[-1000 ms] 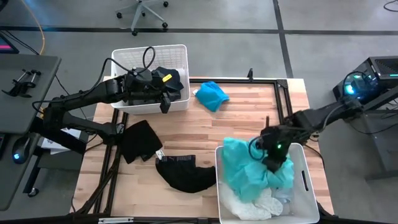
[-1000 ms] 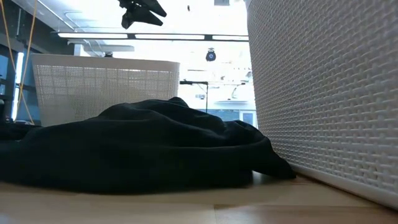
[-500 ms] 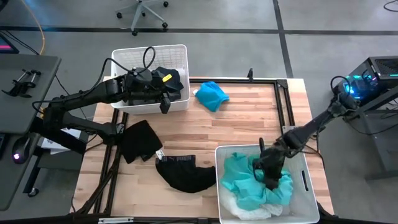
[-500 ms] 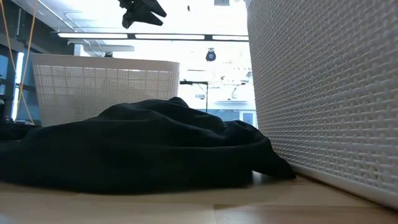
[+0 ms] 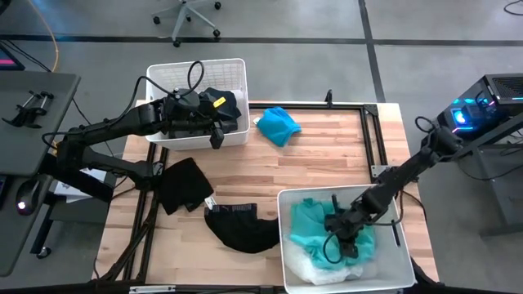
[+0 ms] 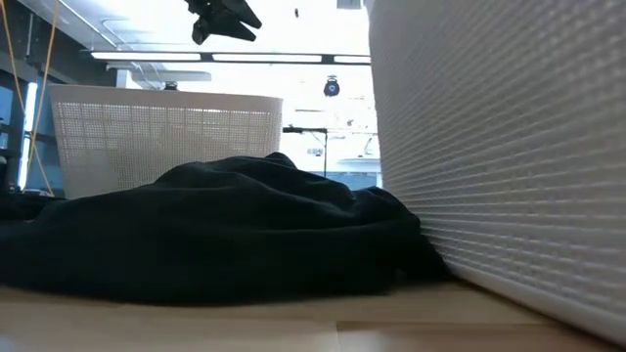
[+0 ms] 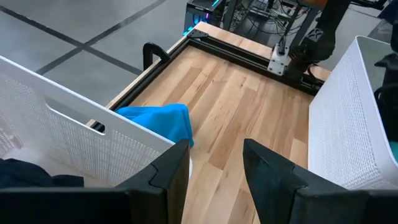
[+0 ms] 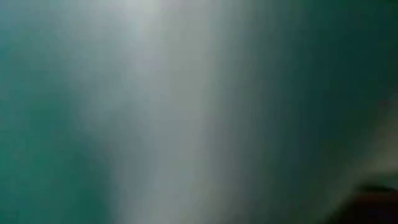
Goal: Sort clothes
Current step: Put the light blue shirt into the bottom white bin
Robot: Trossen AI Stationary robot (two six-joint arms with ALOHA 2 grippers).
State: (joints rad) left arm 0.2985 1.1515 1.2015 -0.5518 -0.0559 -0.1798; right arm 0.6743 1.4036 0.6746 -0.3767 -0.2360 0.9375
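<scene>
**Down in the bin: right arm buried in turquoise cloth**

Overhead, the wooden table (image 5: pixel 327 155) runs pale and planked inside a black metal frame, on a grey floor crossed by dark seams, with an office chair (image 5: pixel 186 16) beyond the far edge. A side desk (image 5: pixel 33 106) stands off the left end and a box with lit electronics (image 5: pixel 490 102) off the right.

Two white bins sit on the table. The far-left bin (image 5: pixel 184 75) holds a black garment (image 5: pixel 222 104). The near-right bin (image 5: pixel 290 245) holds a turquoise garment (image 5: pixel 306 233) lying over white cloth (image 5: pixel 315 269). The right gripper (image 5: pixel 343 241) is down inside this bin, pressed into the turquoise fabric; its wrist camera sees only a teal blur, and I cannot tell how its jaws stand.

The left gripper (image 5: pixel 214 131) hangs over the near rim of the far-left bin, its jaws apart with nothing between them; past its fingers (image 7: pixel 171 171) the wrist view shows bare planks and the bright blue garment (image 7: pixel 161 121).

That blue piece lies alone near the far edge, just beside the far-left bin. A black garment (image 5: pixel 184 184) lies flat inside the table's left edge, and another black one (image 5: pixel 241 229) lies close against the near-right bin's wall. The middle and far-right planks are open wood. From table height, the dark heap (image 6: pixel 215 235) butts against the bin wall (image 6: pixel 509 166).
</scene>
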